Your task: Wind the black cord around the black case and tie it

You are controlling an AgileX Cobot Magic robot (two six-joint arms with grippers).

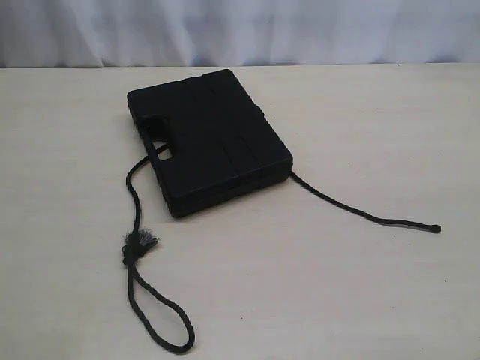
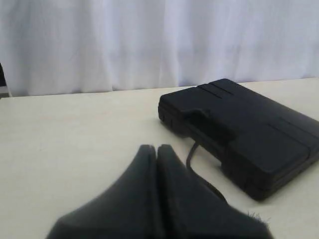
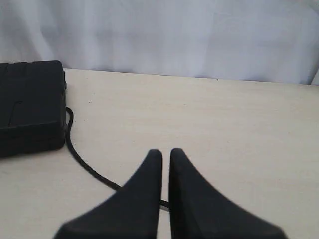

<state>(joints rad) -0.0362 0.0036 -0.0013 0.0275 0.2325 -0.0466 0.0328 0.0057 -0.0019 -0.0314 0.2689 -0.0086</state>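
The cord [image 1: 138, 242] appears laid under the case [image 1: 210, 139] on the worktop [image 1: 360, 300], with ends freed left and right for wrapping, while the left gripper [image 2: 156, 149] and right gripper [image 3: 166, 154] are closed and empty.

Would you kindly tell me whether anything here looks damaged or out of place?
Only the knot in the cord looks worn: it is frayed and fuzzy, lying front-left of the case in the exterior view. The cord lies loose, coming out at both sides of the case. Nothing else stands out.
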